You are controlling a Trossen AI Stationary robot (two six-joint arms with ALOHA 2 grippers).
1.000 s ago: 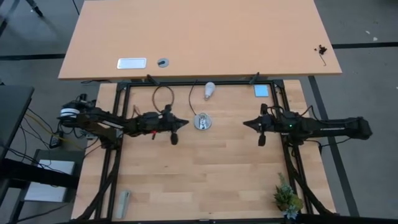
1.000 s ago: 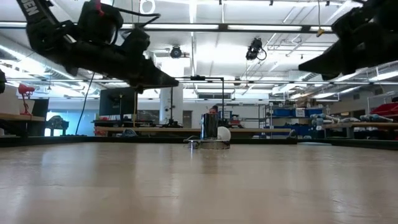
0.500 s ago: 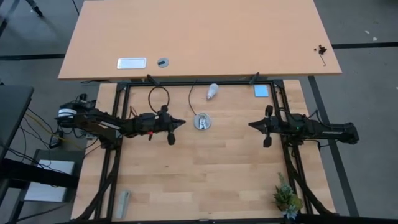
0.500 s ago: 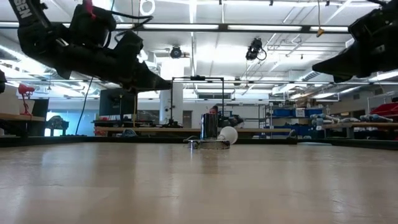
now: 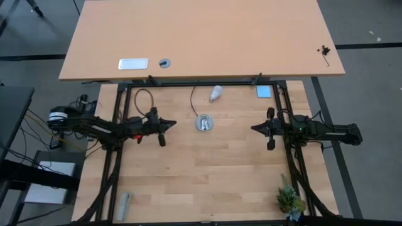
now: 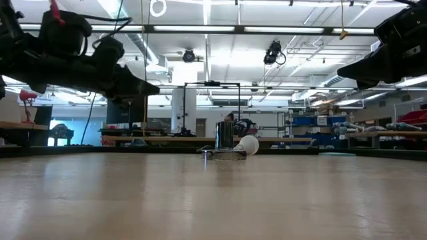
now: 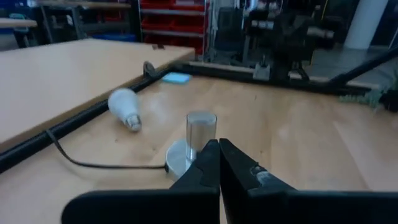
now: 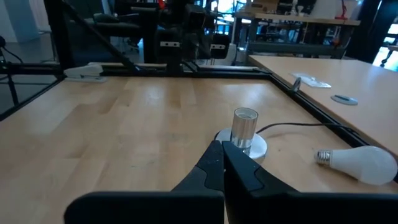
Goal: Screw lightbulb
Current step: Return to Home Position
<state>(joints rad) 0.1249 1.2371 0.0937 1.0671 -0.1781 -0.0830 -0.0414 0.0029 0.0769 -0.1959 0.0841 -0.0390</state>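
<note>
The lightbulb (image 5: 215, 93) lies on its side near the table's far edge, its screw base (image 7: 133, 123) slanting toward the socket; no gripper touches it. The round silvery socket (image 5: 203, 122) stands upright mid-table, its thin black cord (image 7: 93, 163) running toward the far edge. My left gripper (image 5: 174, 123) hovers shut to the socket's left, pointing level at it. My right gripper (image 5: 252, 127) hovers shut to its right, also pointing at it. Both are above the table in the low view, with the left gripper (image 6: 157, 87) lower than the right gripper (image 6: 340, 69). The wrist views show the socket (image 8: 245, 127) and lightbulb (image 8: 364, 163) ahead.
A black frame (image 5: 201, 83) borders the table. A blue pad (image 5: 264, 91) lies at the far right, a small plant (image 5: 290, 201) at the near right corner, and a grey object (image 5: 125, 204) at the near left. A larger desk (image 5: 201, 37) stands beyond the far edge.
My left gripper has drawn back from the socket toward the table's left edge, sinking slightly, still shut. My right gripper pulled back toward the right edge, then stopped. The lightbulb has rolled a little toward the right, turning on the table.
</note>
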